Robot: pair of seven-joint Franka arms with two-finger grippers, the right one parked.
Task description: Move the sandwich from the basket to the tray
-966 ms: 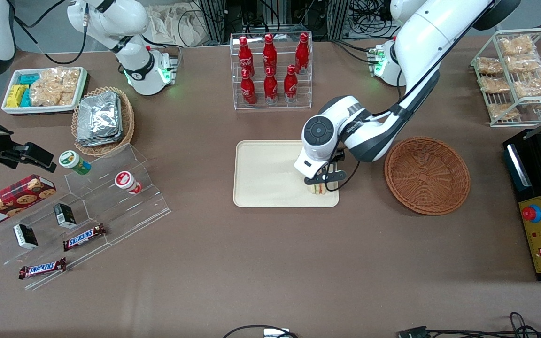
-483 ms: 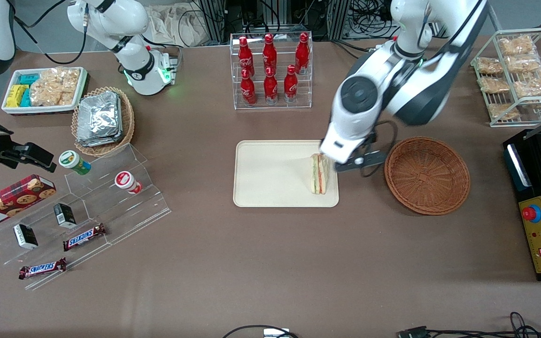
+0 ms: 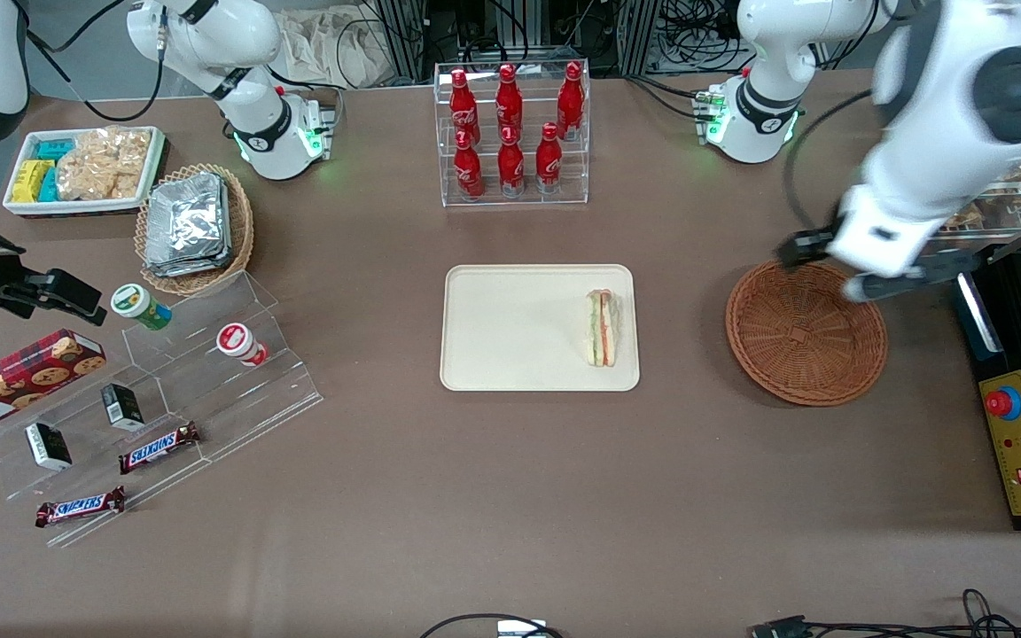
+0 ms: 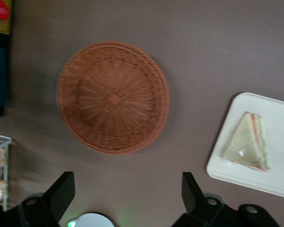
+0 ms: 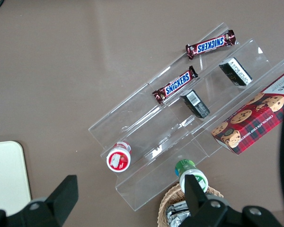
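Note:
The sandwich (image 3: pixel 602 328) stands on edge on the cream tray (image 3: pixel 510 332), at the tray's end toward the basket; its green and red filling edge shows. It also shows in the left wrist view (image 4: pixel 247 143) on the tray (image 4: pixel 274 179). The round reddish-brown wicker basket (image 3: pixel 805 330) holds nothing and shows in the left wrist view (image 4: pixel 113 97) too. My left gripper (image 3: pixel 869 266) is open and holds nothing, raised high above the basket's rim farthest from the front camera. Its two black fingers (image 4: pixel 61 194) stand wide apart.
A clear rack of red cola bottles (image 3: pixel 510 133) stands farther from the camera than the tray. A wire rack of snack bags (image 3: pixel 976 142) and a black control box (image 3: pixel 1020 390) sit at the working arm's end. A tan basket of foil packets (image 3: pixel 191 226) lies toward the parked arm's end.
The gripper let go of the sandwich on the tray, then rose and swung away to above the basket. The sandwich stays on the tray.

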